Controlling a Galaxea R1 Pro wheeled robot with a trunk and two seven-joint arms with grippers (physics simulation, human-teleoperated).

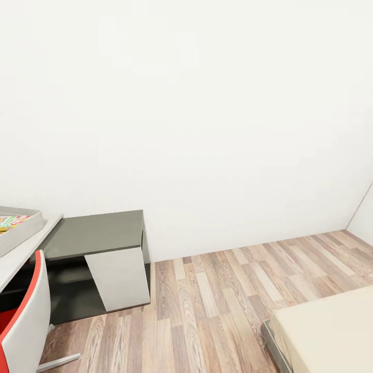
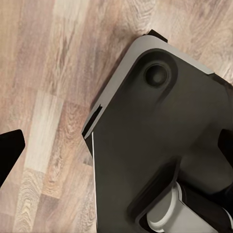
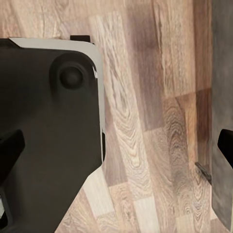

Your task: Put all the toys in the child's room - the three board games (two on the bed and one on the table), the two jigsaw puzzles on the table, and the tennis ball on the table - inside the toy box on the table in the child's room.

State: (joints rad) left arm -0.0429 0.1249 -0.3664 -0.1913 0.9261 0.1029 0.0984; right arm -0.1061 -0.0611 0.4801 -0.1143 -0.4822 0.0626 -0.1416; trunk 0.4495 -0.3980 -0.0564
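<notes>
The grey toy box (image 1: 27,228) stands on the light-grey table (image 1: 25,252) at the far left of the head view. A flat colourful printed thing (image 1: 10,222) lies inside it; I cannot tell which toy it is. A corner of the beige bed (image 1: 331,331) shows at the lower right, bare of toys. The left gripper (image 2: 116,155) hangs open over the robot's dark base (image 2: 160,141) and the plank floor, its fingertips (image 2: 9,150) far apart. The right gripper (image 3: 116,153) is open too, with its fingertips (image 3: 10,150) over base and the grey surface beside the floor.
The table's lower dark-grey wing (image 1: 98,233) with a white front panel (image 1: 122,277) stands against the white wall. A red and white chair (image 1: 23,321) sits at the lower left. Wood-plank floor (image 1: 217,290) lies between table and bed. A grey upright edge (image 3: 223,73) borders the floor.
</notes>
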